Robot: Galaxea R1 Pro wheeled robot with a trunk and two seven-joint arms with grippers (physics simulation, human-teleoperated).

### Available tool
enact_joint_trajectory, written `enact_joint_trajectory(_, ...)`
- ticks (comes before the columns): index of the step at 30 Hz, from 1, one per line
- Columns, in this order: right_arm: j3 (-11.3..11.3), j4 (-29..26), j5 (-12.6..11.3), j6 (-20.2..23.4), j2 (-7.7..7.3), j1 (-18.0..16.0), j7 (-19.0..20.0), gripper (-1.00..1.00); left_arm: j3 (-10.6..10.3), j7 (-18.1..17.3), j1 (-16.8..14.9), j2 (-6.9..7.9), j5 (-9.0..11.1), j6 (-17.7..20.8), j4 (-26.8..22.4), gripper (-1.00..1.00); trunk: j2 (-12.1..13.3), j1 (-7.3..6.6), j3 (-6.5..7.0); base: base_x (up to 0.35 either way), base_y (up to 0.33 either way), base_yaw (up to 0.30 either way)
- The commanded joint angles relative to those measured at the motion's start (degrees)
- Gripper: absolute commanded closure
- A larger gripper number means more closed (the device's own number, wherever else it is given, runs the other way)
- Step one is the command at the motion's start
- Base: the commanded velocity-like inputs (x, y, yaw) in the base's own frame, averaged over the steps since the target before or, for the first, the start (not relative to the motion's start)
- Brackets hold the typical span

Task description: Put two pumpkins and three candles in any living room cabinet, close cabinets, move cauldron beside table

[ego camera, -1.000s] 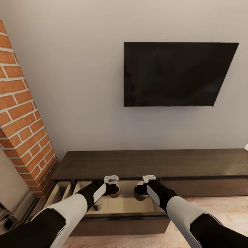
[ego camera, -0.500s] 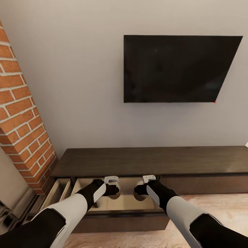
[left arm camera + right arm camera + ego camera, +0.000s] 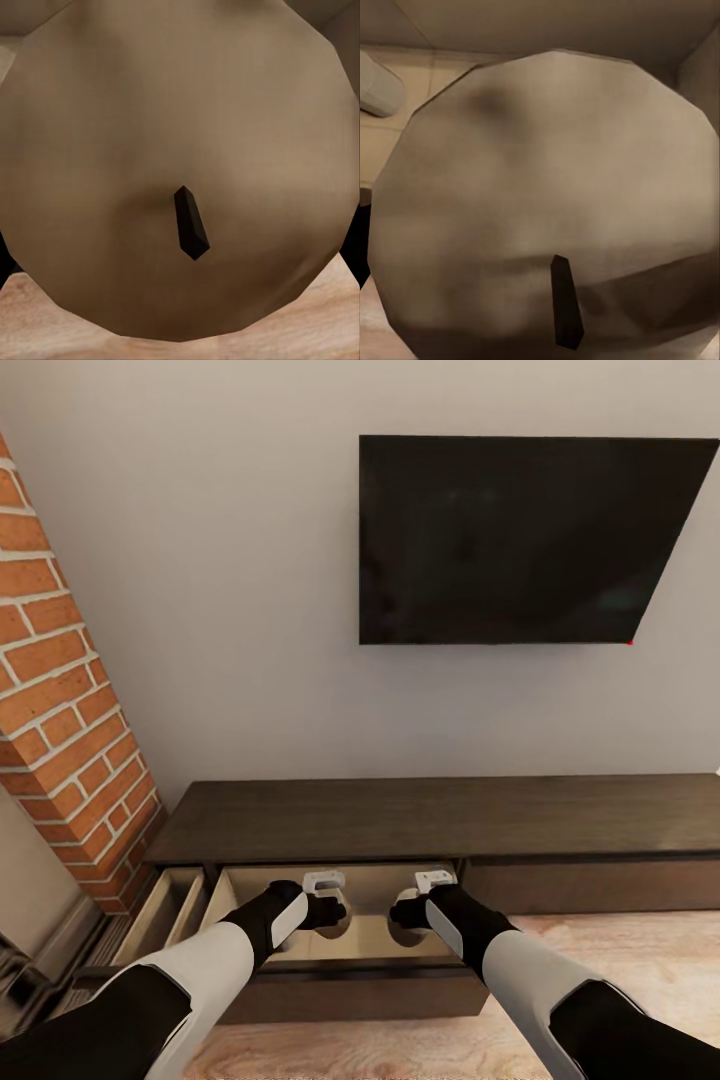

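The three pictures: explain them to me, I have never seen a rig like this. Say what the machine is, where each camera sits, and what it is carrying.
This is a simulated two-armed robot, steered remotely by a person. The large picture comes from a camera on its head, looking down past its black and white arms. Ahead is a long, low brown cabinet below a wall-mounted television, with bricks at the left. One wide drawer is pulled out, and a narrower one beside it.

The left gripper and right gripper hang over that wide drawer. The other two pictures come from cameras near each gripper. Each shows, very close up, a cream candle with a dark wick: the left candle and the right candle. Each gripper appears to hold its candle, though the fingers themselves are hidden.
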Motion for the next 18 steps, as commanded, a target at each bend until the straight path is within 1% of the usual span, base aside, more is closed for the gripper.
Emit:
enact_joint_trajectory(1,0.45,-0.09,-0.62,0.24,-0.03,-0.04,-0.41,1.0,-0.22,0.35,-0.02,0.0,0.48,0.25,-0.08,1.0,-0.03,-0.01,-0.14,0.0,0.0,0.0)
enact_joint_trajectory(4,0.45,-0.08,-0.6,0.24,-0.01,-0.04,-0.41,1.0,-0.22,0.35,-0.02,0.0,0.51,0.25,-0.06,1.0,-0.03,-0.01,-0.41,0.084,0.0,0.0)
enact_joint_trajectory(12,0.45,-0.06,-0.61,0.24,0.0,-0.04,-0.41,1.0,-0.22,0.35,-0.04,0.0,0.52,0.25,-0.1,1.0,-0.03,-0.01,-1.13,0.309,0.0,0.0)
enact_joint_trajectory(14,0.45,-0.06,-0.59,0.24,0.0,-0.04,-0.41,1.0,-0.22,0.38,-0.03,0.0,0.52,0.25,-0.09,1.0,-0.03,-0.01,-1.31,0.142,0.0,0.0)
enact_joint_trajectory(18,0.45,-0.03,-0.6,0.24,-0.01,-0.04,-0.41,1.0,-0.22,0.39,-0.02,0.0,0.51,0.25,-0.09,1.0,-0.03,-0.01,-1.67,0.043,0.0,0.0)
